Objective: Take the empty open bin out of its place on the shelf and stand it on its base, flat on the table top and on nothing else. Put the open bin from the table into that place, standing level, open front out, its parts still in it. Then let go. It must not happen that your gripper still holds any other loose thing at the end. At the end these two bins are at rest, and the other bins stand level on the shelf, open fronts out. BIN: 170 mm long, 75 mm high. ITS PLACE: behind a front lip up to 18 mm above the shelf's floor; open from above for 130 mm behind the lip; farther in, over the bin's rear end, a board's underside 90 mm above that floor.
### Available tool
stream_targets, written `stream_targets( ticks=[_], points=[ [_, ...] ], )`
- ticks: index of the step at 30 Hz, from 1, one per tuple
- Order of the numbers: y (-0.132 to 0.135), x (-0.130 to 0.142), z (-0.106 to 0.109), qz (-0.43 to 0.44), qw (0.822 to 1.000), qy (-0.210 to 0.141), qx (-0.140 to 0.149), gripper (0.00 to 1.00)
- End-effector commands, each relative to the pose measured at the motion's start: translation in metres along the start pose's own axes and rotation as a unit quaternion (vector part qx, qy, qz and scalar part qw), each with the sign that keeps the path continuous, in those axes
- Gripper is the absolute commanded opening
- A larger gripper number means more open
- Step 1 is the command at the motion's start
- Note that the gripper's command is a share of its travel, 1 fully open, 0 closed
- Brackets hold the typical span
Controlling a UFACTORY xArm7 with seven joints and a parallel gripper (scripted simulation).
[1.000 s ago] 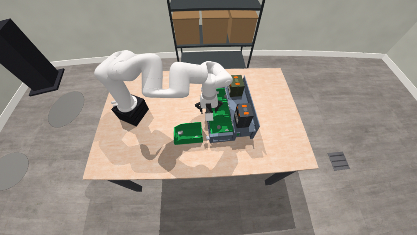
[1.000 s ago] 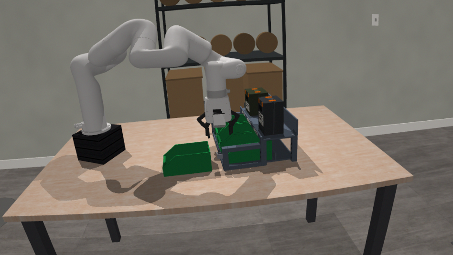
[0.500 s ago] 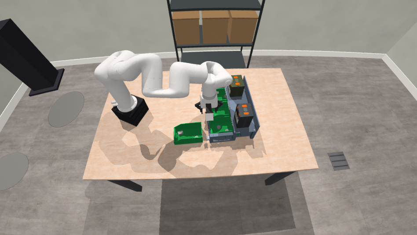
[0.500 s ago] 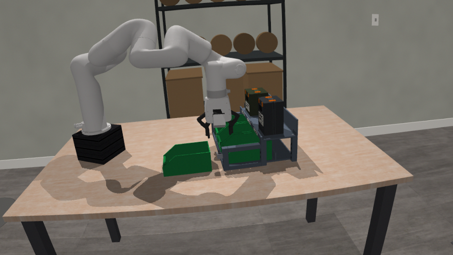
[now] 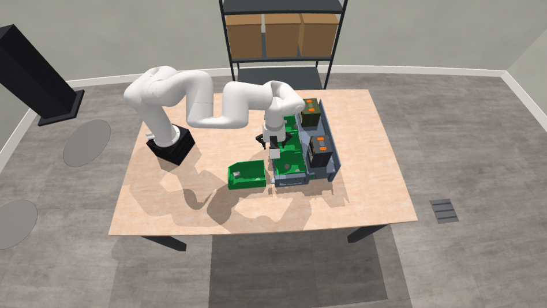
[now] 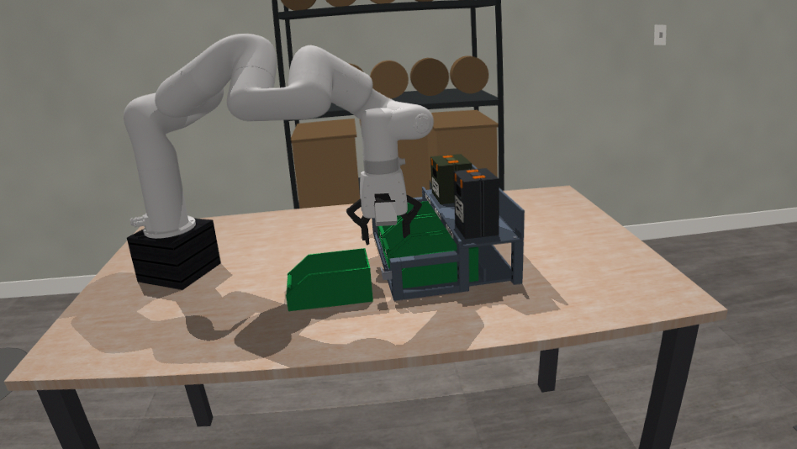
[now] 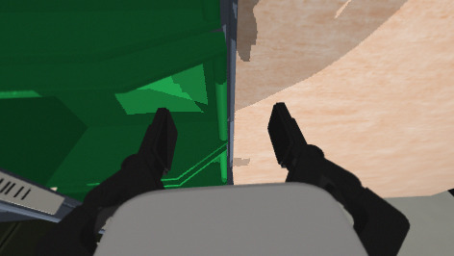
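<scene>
Jaws wide apart, gripping nothing, straddling the front wall of a green shelf bin [image 7: 144, 96] on the grey shelf [image 6: 490, 234]. Likely stiff, light plastic; best pinched at that wall. Parts bin [image 5: 246, 173] on the tabletop [image 5: 363, 153] alongside.

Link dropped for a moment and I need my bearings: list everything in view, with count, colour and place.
Bin on table: one, green, beside the rack's front, small parts inside.
Bins in rack: green, in a row on the lower level; count unclear.
Rack: one, grey-blue, on the table.
Dark boxes: two, orange-marked tops, on the rack's upper board.
Table: one, light wood.
Background shelving: one, black, holding brown boxes.
Arm: one, white, on a black base.
Pincer: one, black, open, empty, straddling the front edge of a rack bin.
</scene>
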State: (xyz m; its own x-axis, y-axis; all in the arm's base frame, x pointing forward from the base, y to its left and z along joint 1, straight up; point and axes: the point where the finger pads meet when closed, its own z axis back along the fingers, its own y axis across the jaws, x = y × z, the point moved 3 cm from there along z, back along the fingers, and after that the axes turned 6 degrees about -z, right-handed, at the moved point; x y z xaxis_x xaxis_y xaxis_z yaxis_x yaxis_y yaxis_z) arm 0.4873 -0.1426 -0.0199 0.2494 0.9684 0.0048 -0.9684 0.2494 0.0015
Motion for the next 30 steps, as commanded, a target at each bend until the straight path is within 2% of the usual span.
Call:
stream_targets(
  ticks=[1, 30],
  points=[
    [-0.001, 0.0, 0.0, 0.0, 1.0, 0.0, -0.002, 0.95],
    [-0.001, 0.0, -0.015, 0.0, 1.0, 0.0, -0.002, 0.95]
  ],
)
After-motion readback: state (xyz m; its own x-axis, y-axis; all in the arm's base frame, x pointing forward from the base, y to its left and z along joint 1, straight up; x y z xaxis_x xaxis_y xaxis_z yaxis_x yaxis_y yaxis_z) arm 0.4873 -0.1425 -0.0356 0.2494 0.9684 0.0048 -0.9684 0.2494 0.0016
